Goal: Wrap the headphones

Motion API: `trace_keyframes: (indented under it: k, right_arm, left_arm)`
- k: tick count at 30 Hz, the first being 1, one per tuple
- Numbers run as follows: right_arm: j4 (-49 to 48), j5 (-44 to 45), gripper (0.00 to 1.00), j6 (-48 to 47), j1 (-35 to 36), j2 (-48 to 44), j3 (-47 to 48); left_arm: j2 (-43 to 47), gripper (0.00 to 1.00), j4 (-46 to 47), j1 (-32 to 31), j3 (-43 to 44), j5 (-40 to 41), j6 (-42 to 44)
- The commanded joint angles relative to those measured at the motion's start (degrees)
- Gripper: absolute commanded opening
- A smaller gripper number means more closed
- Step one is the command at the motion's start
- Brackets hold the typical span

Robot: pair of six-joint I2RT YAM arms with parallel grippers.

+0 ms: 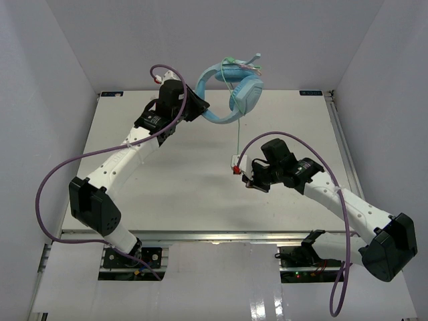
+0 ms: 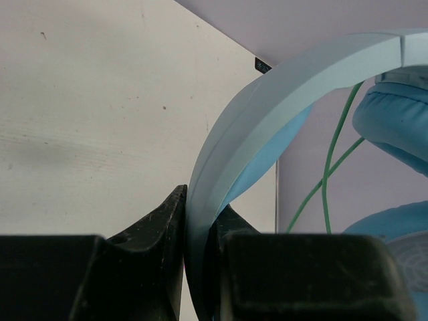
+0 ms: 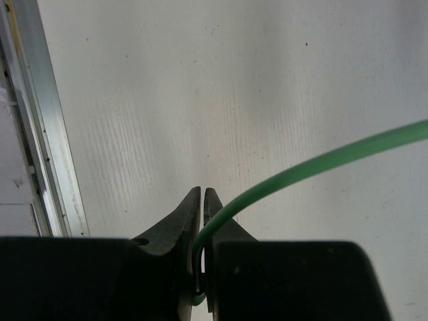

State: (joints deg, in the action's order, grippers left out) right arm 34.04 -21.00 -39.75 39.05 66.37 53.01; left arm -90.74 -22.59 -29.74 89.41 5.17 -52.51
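Two grippers are sharing the headphones (image 1: 231, 90), which are hanging in the air over the far edge of the table (image 1: 200, 200) and showing against the back wall (image 1: 200, 33) in the top view. Their light blue headband (image 2: 267, 107) is arching up and to the right out of the left gripper (image 2: 197, 200), whose black fingers (image 2: 160, 221) are clenching the band near its middle, one pressing on each side. From above, the left gripper (image 1: 194, 101) is sitting at the left side of the arc, and a round ear cup (image 1: 246, 93) is hanging at the right end. A few strands of the pale green cord (image 1: 238, 134) are bunching near the top of that cup. One strand is running in a straight line from the cup toward the near side, down to the right gripper (image 1: 245, 175). In the right wrist view the cord (image 3: 321, 160) is sweeping in from the right edge and curving down between the tips of the right gripper (image 3: 202, 195), which are pinching it with almost no gap between them. The cord's plug is not showing clearly in any view. Beyond the fingers there, a metal rail (image 3: 40, 120) is bordering the table's near side. Thick purple cables (image 1: 50, 180) are looping out from both arms over the near part of the table.
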Motion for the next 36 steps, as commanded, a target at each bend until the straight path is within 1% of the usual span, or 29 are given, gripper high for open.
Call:
trace_keyframes:
  k: [1,7,11,14,15,18,20,22,25,26,30,36]
  right_arm:
    - [4.75,5.36,0.08,-4.64,0.5,-3.06,2.28]
    - [5.86,12.85,0.08,-8.56,0.67,-4.49,1.74]
    - [6.04,18.82,0.08,-11.11,1.42,-3.64,3.3]
    - [6.42,20.7,0.08,-12.3,1.98,-1.88,4.62]
    - [6.63,20.66,0.08,-12.43,2.38,-1.5,4.85]
    - [7.0,23.33,0.08,-13.54,4.44,-0.56,3.66]
    - [6.85,25.27,0.08,-14.51,5.47,-0.36,2.09]
    - [6.28,28.36,0.08,-15.53,6.31,-0.45,0.95]
    - [4.82,33.71,0.08,-17.21,6.39,-0.1,2.08]
    - [4.57,35.09,0.08,-17.53,6.39,0.06,2.89]
    - [2.81,39.73,0.08,-19.11,5.47,1.41,8.68]
    - [-0.52,43.09,0.08,-23.75,4.65,2.59,12.31]
  left_arm:
    - [3.29,0.0,9.96,0.56,0.56,-1.02,-4.84]
    - [1.05,0.0,9.5,0.64,1.34,8.81,-2.29]
    - [-4.21,0.0,7.4,0.64,2.57,13.31,-0.99]
    - [-7.12,0.0,8.27,0.64,1.38,12.23,-3.89]
    - [-7.84,0.0,9.99,0.63,0.22,11.18,-5.16]
    - [-10.1,0.0,13.16,0.49,-0.96,7.03,-8.83]
    - [-11.41,0.0,13.29,0.07,-0.03,6.43,-8.8]
    - [-13.31,0.0,11.88,-0.43,3.37,6.75,-6.13]
    - [-17.44,0.0,5.73,-1.02,9.27,6.34,-1.73]
    - [-19.04,0.0,3.73,-1.34,9.85,6.34,-0.93]
    - [-20.72,0.0,2.81,-2.36,7.5,5.51,3.3]
    - [-22.74,0.0,2.64,-4.8,3.58,2.55,9.16]
